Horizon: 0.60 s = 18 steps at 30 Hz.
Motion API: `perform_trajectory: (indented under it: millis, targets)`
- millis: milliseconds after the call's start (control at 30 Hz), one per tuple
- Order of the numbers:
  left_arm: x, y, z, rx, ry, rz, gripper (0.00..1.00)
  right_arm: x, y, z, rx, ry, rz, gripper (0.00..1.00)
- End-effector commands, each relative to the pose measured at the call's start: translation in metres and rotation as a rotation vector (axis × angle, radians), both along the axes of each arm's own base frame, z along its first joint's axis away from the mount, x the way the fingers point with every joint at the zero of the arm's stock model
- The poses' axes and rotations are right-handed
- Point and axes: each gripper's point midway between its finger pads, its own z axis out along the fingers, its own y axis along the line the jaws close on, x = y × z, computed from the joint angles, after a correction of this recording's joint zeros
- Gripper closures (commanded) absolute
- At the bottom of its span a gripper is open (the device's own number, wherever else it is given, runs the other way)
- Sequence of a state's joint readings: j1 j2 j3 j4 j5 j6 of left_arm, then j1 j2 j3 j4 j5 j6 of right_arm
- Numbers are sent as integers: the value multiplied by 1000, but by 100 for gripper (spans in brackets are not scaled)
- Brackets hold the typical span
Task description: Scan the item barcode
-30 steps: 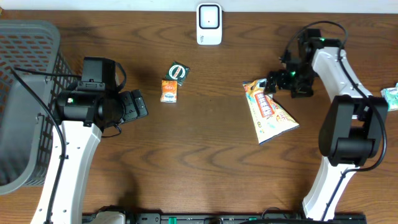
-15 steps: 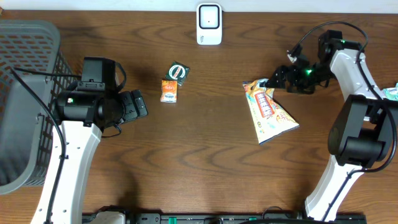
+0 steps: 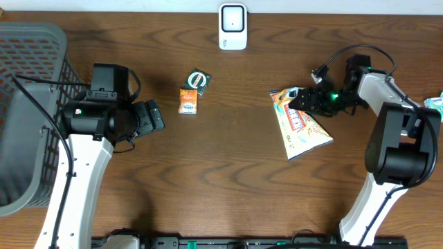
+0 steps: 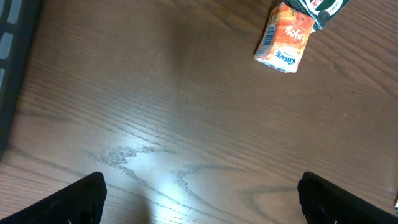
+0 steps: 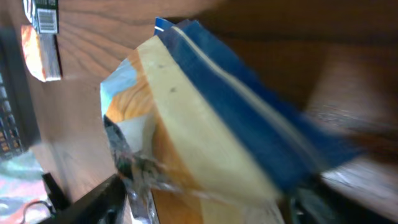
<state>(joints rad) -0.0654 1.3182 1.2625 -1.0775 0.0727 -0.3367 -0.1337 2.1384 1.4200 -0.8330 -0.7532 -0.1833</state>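
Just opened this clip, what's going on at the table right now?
The right gripper is at the top edge of a snack bag lying flat on the table, with its fingers on either side of the bag's corner. Whether it has clamped yet is unclear. The left gripper hangs open and empty over the wood, near a small orange packet. The white barcode scanner stands at the far edge, with nothing held up to it yet.
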Motion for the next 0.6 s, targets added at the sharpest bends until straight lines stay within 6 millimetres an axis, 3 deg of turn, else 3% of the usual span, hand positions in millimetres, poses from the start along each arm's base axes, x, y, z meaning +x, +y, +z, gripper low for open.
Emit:
perform_trajectory:
  millis: [0,100,233,400,567]
  targets:
    - [-1,2,0,4,5,5,2,-12,13,-12,-2,58,9,37]
    - [-1,2,0,3,5,4,2,-12,21,-12,-2,61,16,56]
    - [-1,2,0,4,5,5,2,-11,32,-12,-2,67,18,98]
    - [-1,2,0,4,5,5,3,-1,43,-3,54,69,-18,99]
    - [-1,2,0,4,5,5,3,25,67,44,294,-68,23,99]
